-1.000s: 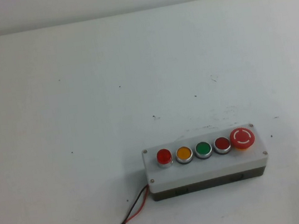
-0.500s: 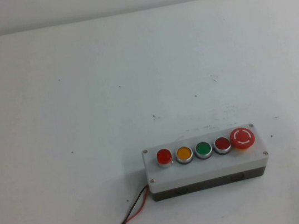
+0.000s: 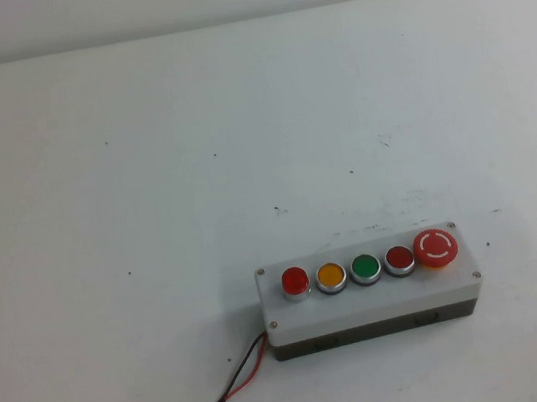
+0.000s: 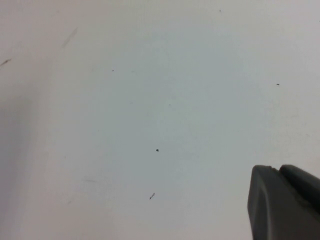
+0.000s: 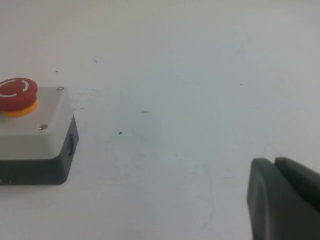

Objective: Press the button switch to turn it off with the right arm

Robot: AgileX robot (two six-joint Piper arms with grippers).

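The button switch (image 3: 294,281) is a small bright-red button with a silver ring, leftmost on the grey box (image 3: 365,308) near the table's front. It does not show in either wrist view. Neither arm shows in the high view. My right gripper (image 5: 272,161) is shut and empty over bare table, well apart from the box's end (image 5: 35,135), where only the big mushroom button (image 5: 17,92) shows. My left gripper (image 4: 276,169) is shut and empty over bare white table.
On the box, to the right of the switch, sit a yellow button (image 3: 330,275), a green button (image 3: 364,267), a maroon button (image 3: 399,259) and the big red mushroom button (image 3: 434,247). Red and black wires (image 3: 237,383) run from the box's left end to the front edge.
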